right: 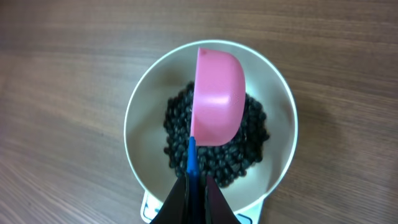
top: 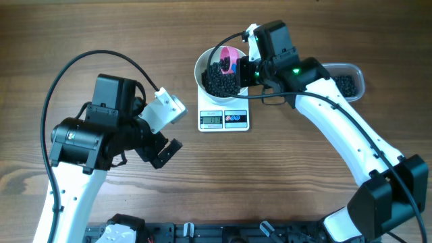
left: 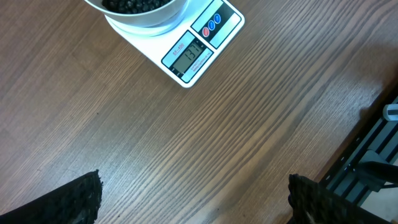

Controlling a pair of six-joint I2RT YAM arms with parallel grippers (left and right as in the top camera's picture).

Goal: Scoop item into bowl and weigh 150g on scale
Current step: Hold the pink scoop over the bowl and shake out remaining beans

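Observation:
The white bowl (top: pixel 204 66) stands on the white scale (top: pixel 224 119), with a heap of black beans (top: pixel 220 79) inside. My right gripper (top: pixel 244 70) is shut on the blue handle of a pink scoop (top: pixel 231 57) held over the bowl. In the right wrist view the scoop (right: pixel 217 102) is turned on its side above the beans (right: pixel 214 155), inside the bowl (right: pixel 143 124); the right gripper (right: pixel 194 186) pinches the handle. My left gripper (top: pixel 163 152) hangs open over bare wood, left of the scale (left: pixel 193 53); its fingertips (left: pixel 84 196) are far apart.
A clear plastic tub (top: pixel 347 79) with more black beans sits at the right, behind the right arm. A black rail (top: pixel 223 233) runs along the table's near edge. The bowl (left: pixel 140 12) shows at the top of the left wrist view.

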